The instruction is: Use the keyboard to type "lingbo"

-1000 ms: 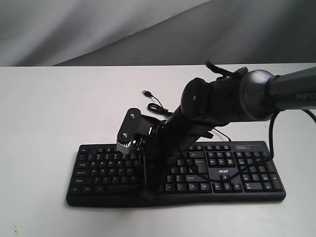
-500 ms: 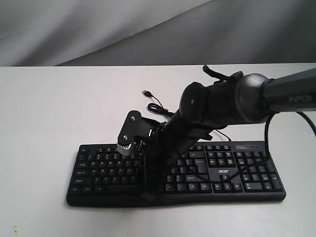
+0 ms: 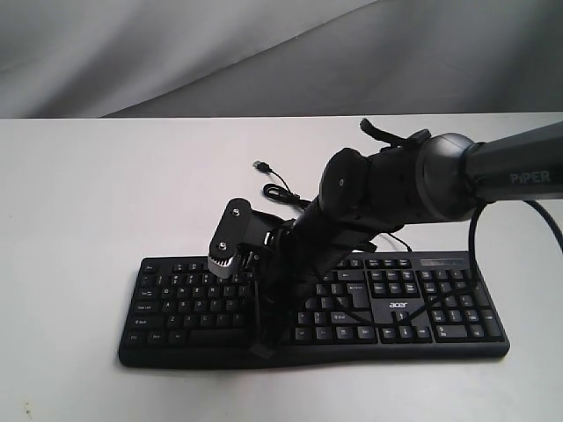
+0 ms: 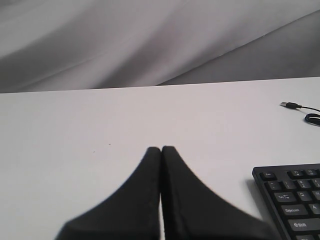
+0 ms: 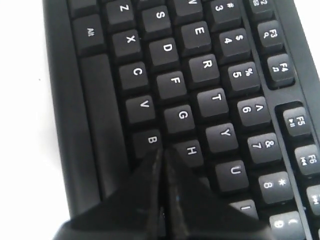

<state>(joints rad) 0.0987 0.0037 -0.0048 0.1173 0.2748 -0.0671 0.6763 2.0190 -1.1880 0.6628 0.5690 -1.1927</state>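
Observation:
The black keyboard (image 3: 422, 308) lies on the white table, with its acer logo at the right. My right arm reaches across it from the right. The right gripper (image 3: 262, 345) points down at the middle of the letter keys. In the right wrist view the right gripper (image 5: 162, 150) is shut and empty over the keyboard (image 5: 200, 65), its tips at the gap between the B key (image 5: 150, 140) and the H key (image 5: 191, 150). Whether they touch a key is unclear. The left gripper (image 4: 161, 149) is shut and empty over bare table, apart from the keyboard (image 4: 295, 195) corner. It is outside the exterior view.
The keyboard's thin cable coils behind it (image 3: 280, 192) and ends in a loose USB plug (image 3: 261, 165), also seen as the USB plug (image 4: 289, 105) from the left wrist. A grey cloth backdrop (image 3: 176, 53) hangs behind the table's far edge.
The right arm's elbow and wrist housing have shifted slightly left. The fingertips stay over the same spot in the keyboard's middle.

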